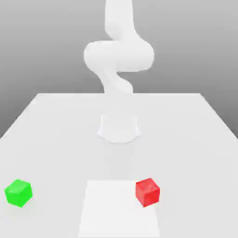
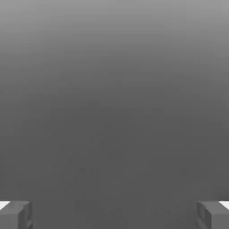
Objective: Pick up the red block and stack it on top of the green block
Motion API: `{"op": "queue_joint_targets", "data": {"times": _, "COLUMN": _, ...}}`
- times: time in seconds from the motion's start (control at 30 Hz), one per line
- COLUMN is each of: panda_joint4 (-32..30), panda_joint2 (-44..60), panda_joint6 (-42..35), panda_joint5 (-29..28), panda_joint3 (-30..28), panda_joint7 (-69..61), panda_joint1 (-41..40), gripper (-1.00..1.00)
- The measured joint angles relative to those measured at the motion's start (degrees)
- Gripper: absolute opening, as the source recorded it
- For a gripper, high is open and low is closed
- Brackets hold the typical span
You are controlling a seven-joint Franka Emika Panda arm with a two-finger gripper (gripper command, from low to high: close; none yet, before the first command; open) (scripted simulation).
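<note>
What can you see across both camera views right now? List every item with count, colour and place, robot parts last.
Green block: one, bright green, on the table toward the exterior view's left edge.
Red block: one, red, at the edge of the pale patch nearer the exterior view's right.
Pale patch: one, white, on the table's near part.
Table: one, light grey, beneath the blocks.
Arm: one, white, beyond the blocks.
End effector: one, grey fingers spread wide, nothing between them, in the hand view.

Exterior view bright, arm and table washed out; hand view dim, grey gradient.
</note>
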Motion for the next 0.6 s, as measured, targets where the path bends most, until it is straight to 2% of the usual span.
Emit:
{"op": "queue_joint_targets", "data": {"times": 0.4, "panda_joint4": -14.94, "panda_joint2": 25.83, "panda_joint6": 15.35, "panda_joint5": 1.98, "panda_joint3": 0.31, "panda_joint7": -8.95, "panda_joint1": 6.62, "gripper": 0.0}}
{"op": "queue_joint_targets", "data": {"times": 0.6, "panda_joint4": -22.22, "panda_joint2": 38.26, "panda_joint6": 22.82, "panda_joint5": 0.69, "panda_joint3": 1.7, "panda_joint7": -11.69, "panda_joint1": 8.75, "gripper": 0.0}}
